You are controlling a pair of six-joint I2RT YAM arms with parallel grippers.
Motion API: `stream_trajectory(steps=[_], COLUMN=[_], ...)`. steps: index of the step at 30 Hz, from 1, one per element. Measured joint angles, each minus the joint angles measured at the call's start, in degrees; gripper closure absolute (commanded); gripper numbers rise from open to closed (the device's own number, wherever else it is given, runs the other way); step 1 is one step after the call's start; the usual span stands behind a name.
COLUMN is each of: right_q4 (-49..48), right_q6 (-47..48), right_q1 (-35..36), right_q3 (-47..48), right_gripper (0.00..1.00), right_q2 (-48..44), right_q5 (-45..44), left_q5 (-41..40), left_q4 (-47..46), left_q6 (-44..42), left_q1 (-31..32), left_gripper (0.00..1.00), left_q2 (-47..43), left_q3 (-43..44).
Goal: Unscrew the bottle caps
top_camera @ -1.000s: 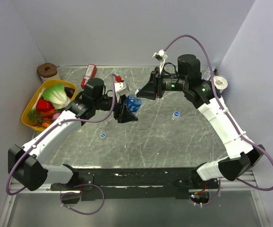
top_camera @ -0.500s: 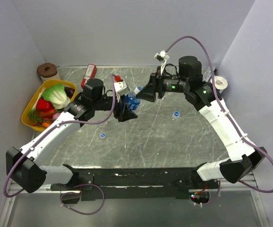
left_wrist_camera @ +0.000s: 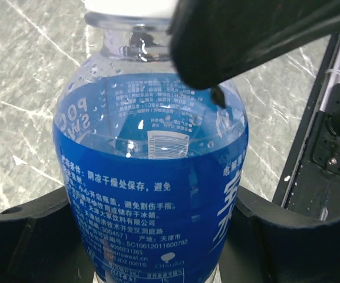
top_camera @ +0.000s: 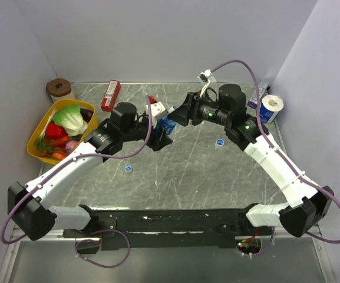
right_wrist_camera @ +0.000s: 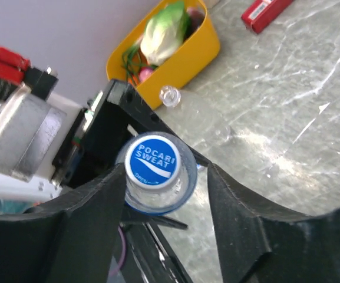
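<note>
Okay, left hand (top_camera: pixel 159 140) is clamping the Pocari Sweat bottle (left_wrist_camera: pixel 152 194), neck pointing 2 o'clock; right hand (right_wrist_camera: pixel 167 171) is straddling its cap (right_wrist_camera: pixel 152 160), half-open, not gripping.

Bottle cap (left_wrist_camera: pixel 128 6): cropped by the left wrist view's top edge.
Bottle (left_wrist_camera: pixel 152 194) base: cut off at that view's bottom edge.

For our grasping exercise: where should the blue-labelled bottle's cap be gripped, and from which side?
Pinch the cap across its round rim, coming end-on, in line with the bottle; the left gripper clamps the body, leaving the cap end free.
</note>
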State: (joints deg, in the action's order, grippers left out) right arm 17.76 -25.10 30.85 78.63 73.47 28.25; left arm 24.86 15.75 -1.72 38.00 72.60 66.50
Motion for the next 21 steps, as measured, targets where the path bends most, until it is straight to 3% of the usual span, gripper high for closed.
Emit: stream_trajectory(steps=[8,15,21], right_q4=[-7.5,-8.5,-8.4], right_q6=[-4.4,-5.0,-4.9], right_q1=[0.9,1.2,1.4], right_q3=[-3.0,-2.8,-2.5], right_gripper=[0.46,0.64,0.63], right_q2=[-1.9,-1.7,-1.4], right_q5=[-5.7,-8.0,-8.3], left_q5=[-4.3,-7.6,-8.2], left_q4=[0.0,0.1,0.2], left_q6=[0.8,0.9,0.9], left_q1=[1.6,2.6,2.7], left_gripper=[0.59,0.59,0.59], left_q2=[0.0,0.0,0.0], left_q3=[0.0,0.0,0.0])
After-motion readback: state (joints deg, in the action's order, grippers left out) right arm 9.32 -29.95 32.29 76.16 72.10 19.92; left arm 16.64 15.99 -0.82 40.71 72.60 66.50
